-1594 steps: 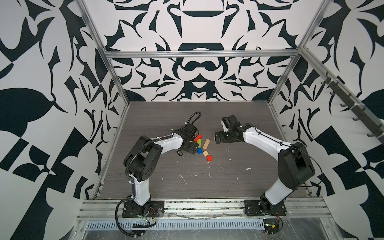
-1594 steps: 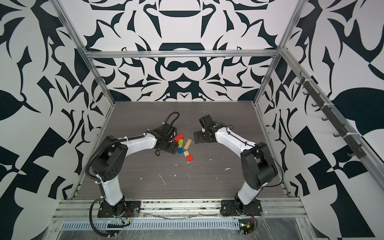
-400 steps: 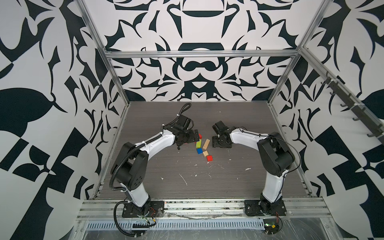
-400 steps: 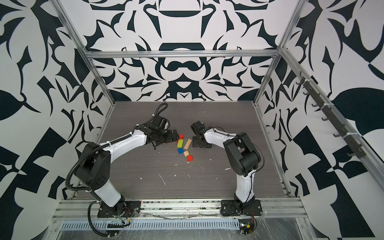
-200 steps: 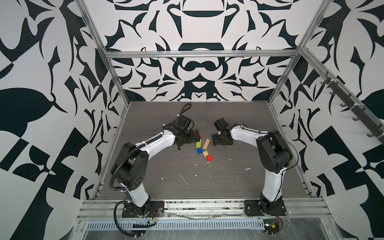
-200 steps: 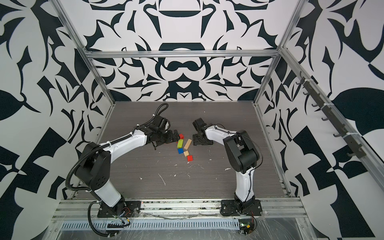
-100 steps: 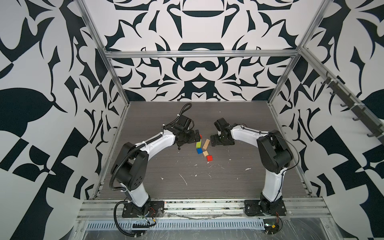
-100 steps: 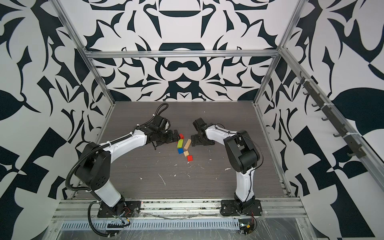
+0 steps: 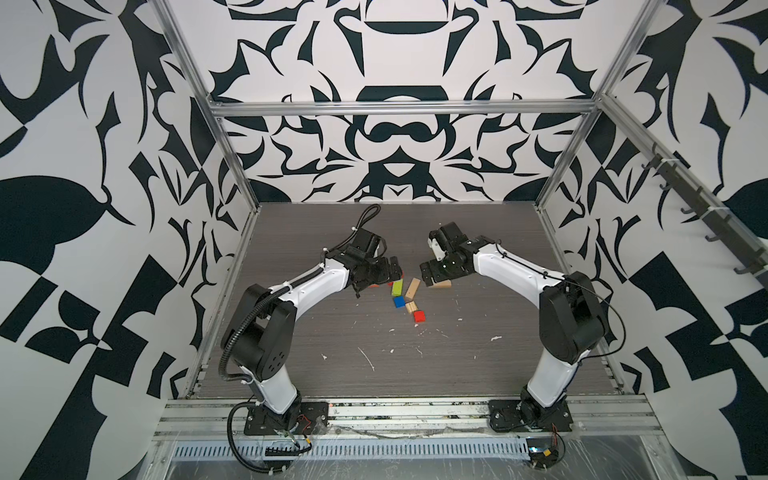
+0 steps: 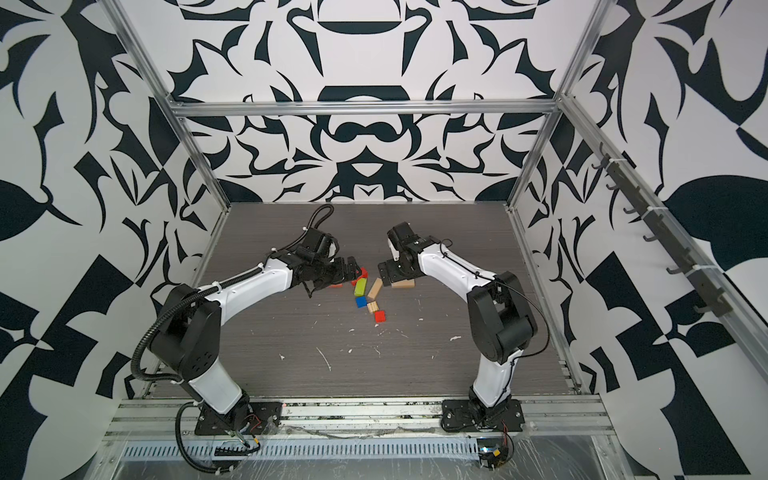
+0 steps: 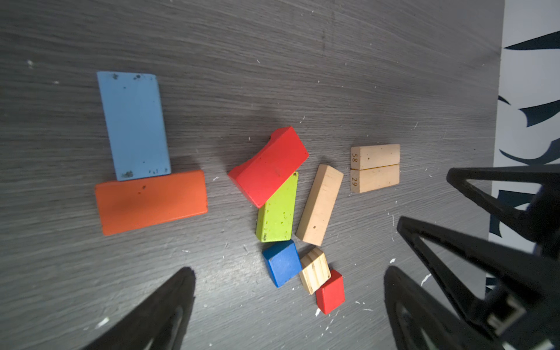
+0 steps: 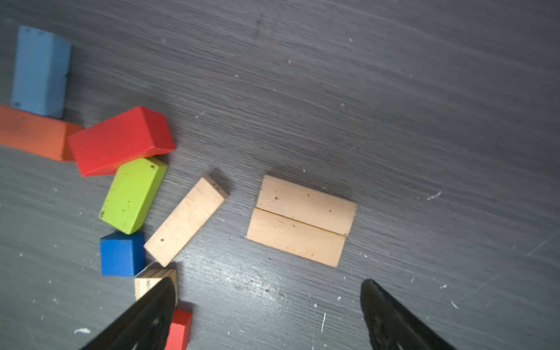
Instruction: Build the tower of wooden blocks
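Right pincer [image 12: 268, 283] hangs released and empty, the wood block tower so far just two tan planks [image 12: 301, 219] flat on the table [image 12: 424, 121] ahead of its tips; risk: its finger [image 12: 145, 315] over the striped tan cube [image 12: 148, 280] could shove it into the loose tan plank [image 12: 185, 220] on descent.

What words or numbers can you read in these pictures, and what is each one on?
"58": on the end face of a tan block, in the left wrist view.
"29": on the end face of the neighbouring tan block lying against it.
No other text is readable.
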You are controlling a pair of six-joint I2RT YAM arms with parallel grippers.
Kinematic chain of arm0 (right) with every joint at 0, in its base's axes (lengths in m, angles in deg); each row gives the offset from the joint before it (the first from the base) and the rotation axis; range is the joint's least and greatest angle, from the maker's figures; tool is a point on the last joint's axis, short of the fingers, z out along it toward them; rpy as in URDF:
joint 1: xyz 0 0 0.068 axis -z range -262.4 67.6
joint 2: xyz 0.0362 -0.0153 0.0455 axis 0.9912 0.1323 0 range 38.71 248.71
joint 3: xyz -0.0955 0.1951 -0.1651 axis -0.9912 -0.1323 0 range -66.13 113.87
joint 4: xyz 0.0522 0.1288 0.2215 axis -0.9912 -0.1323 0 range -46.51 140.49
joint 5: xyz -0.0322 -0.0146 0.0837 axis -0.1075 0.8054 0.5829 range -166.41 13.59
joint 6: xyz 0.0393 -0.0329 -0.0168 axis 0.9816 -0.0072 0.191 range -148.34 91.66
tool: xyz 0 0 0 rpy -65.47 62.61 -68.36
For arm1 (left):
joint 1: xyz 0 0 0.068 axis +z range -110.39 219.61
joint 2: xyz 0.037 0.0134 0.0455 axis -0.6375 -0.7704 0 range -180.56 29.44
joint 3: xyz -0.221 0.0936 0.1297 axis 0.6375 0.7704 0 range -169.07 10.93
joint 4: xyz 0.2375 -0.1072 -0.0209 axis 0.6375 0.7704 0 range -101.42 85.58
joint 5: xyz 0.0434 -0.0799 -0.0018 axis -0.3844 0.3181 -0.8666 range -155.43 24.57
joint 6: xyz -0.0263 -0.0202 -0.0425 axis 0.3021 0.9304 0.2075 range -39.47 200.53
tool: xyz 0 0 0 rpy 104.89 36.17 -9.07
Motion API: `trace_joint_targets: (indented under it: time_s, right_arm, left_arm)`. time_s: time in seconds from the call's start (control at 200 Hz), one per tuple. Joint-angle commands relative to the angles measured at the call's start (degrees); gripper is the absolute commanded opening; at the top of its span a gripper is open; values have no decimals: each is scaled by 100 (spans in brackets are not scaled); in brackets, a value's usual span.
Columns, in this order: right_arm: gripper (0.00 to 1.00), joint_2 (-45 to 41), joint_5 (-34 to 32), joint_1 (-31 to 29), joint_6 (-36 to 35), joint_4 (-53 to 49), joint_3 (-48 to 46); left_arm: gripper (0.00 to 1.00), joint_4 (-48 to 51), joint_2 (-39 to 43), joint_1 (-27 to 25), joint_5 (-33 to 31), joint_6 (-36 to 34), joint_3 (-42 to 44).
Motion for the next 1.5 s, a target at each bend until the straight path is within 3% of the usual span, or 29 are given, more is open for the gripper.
trace_joint_targets:
  time_s: [0.0,0.545,1.015,1.495]
  right_arm:
    - [97,18,185,-45,-526,-211,226]
    - [94,400,768,-103,-1317,16,459]
    - [94,1077,416,-490,-1996,-92,1049]
    - [93,1406,390,-571,-2168,-154,1211]
  left_arm:
    - [99,-8,177,65,130,50,119]
    - [99,127,632,197,18,15,401]
    - [100,213,874,233,-3,-11,486]
    - [99,214,1000,259,-56,-20,584]
